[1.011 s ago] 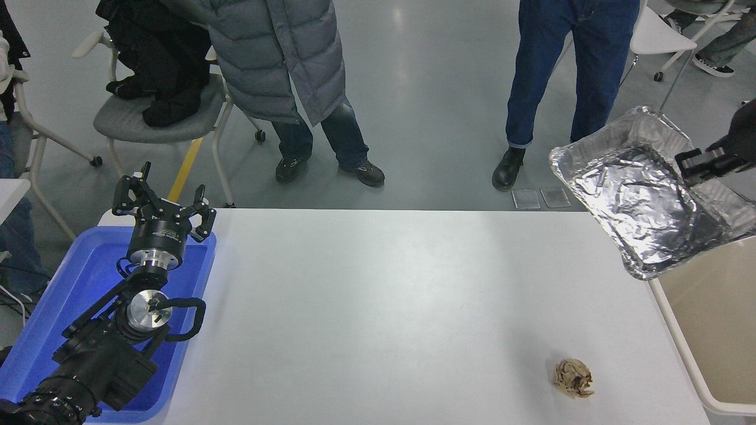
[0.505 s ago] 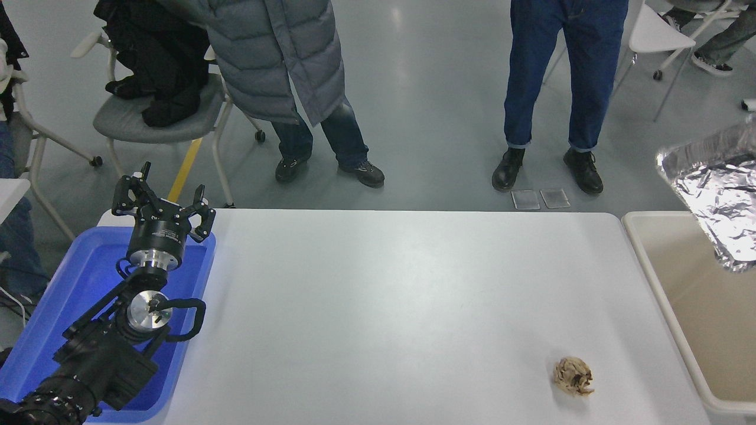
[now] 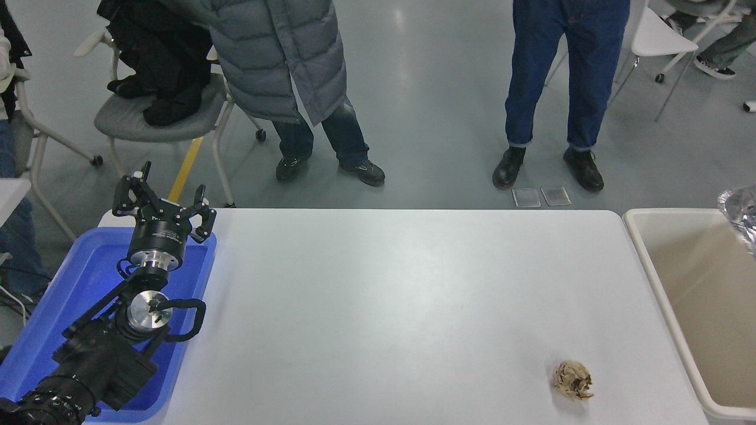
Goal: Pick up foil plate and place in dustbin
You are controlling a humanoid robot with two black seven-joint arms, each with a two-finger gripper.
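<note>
Only a small corner of the shiny silver foil plate (image 3: 743,213) shows at the picture's right edge, above the beige dustbin (image 3: 652,268) that stands off the table's right end. The rest of the plate is cut off by the frame. My right gripper and arm are out of view. My left gripper (image 3: 160,203) is parked at the lower left over a blue tray, its fingers spread open and empty.
A blue shallow tray (image 3: 47,321) sits at the table's left end under my left arm. A small crumpled brown paper ball (image 3: 573,380) lies near the front right. Two people stand at the far side, with chairs behind them.
The foil plate has moved right, from over the table's right end to over the dustbin, almost out of the picture. The right gripper has left the view. The left arm has not moved.
</note>
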